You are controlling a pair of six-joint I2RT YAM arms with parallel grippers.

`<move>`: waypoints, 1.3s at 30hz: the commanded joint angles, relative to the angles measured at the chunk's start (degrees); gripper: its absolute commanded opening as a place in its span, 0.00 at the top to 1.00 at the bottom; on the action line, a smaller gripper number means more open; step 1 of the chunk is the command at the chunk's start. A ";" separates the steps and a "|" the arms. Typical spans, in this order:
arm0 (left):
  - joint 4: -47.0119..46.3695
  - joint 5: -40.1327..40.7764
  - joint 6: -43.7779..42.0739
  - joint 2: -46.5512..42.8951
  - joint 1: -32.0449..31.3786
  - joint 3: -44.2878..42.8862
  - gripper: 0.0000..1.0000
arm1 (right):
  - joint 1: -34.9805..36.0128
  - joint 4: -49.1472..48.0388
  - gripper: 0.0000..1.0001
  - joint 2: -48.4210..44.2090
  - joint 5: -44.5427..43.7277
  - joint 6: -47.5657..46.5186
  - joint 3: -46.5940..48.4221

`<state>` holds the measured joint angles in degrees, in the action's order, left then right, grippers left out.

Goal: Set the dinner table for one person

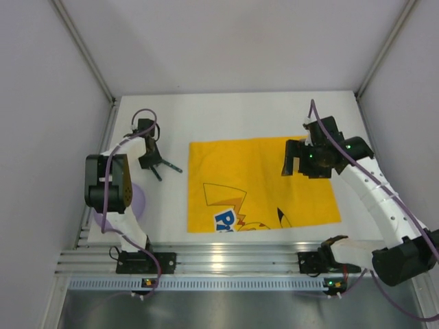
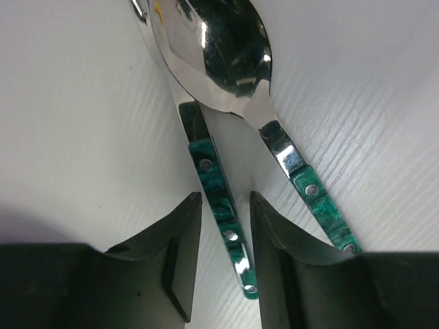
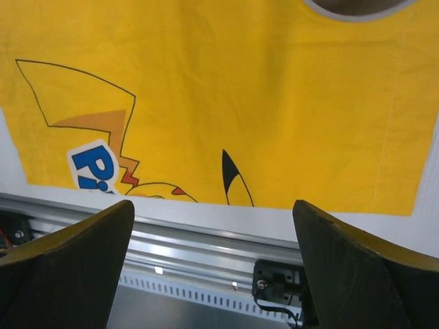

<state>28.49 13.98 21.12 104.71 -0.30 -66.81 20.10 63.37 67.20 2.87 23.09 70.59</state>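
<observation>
Two steel utensils with green handles lie side by side on the white dinner table [image 1: 240, 113], left of the yellow cartoon mat [image 1: 260, 185]. In the left wrist view the spoon bowl [image 2: 219, 48] overlaps the second utensil. My left gripper [image 2: 225, 200] is open, low over the table, its fingers straddling the left handle [image 2: 218, 205] without touching it. The other handle [image 2: 319, 202] lies just right of the right finger. From above, the left gripper [image 1: 148, 159] is at the utensils [image 1: 167, 166]. My right gripper [image 1: 296, 163] is open wide and empty above the mat's right side [image 3: 274, 103].
A pale purple round item [image 1: 137, 201] sits partly hidden under the left arm. A grey curved rim [image 3: 357, 8] shows at the mat's far edge in the right wrist view. The ribbed aluminium rail [image 1: 226, 259] runs along the near edge. Grey walls enclose the table.
</observation>
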 commanded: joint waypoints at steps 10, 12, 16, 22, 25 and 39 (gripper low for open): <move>1.64 -3.61 -1.70 3.50 2.14 -5.17 1.00 | 18.55 -10.47 0.00 34.37 2.13 -3.74 31.06; 3.84 -3.34 -1.35 0.08 2.14 -6.75 1.00 | 20.15 -8.10 0.00 45.05 2.49 -4.98 43.85; 10.61 -1.24 1.02 -5.99 2.05 -10.88 1.00 | 22.61 -3.97 0.00 62.23 5.46 -6.66 64.73; 16.51 -3.51 3.57 -17.31 1.97 -9.06 1.00 | 25.77 -10.10 0.00 73.77 8.46 -4.82 71.62; 18.53 -4.31 3.22 -21.20 1.97 -5.80 1.00 | 27.89 -13.45 0.00 75.79 8.55 -3.85 71.62; 5.09 -12.59 13.32 -25.63 -27.01 10.20 1.00 | 17.71 -18.20 0.00 37.94 -18.07 1.44 40.52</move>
<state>40.51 -0.86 29.54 76.55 -24.05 -56.73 41.23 47.62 119.11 -6.92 23.40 112.66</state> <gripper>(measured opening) 0.078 0.996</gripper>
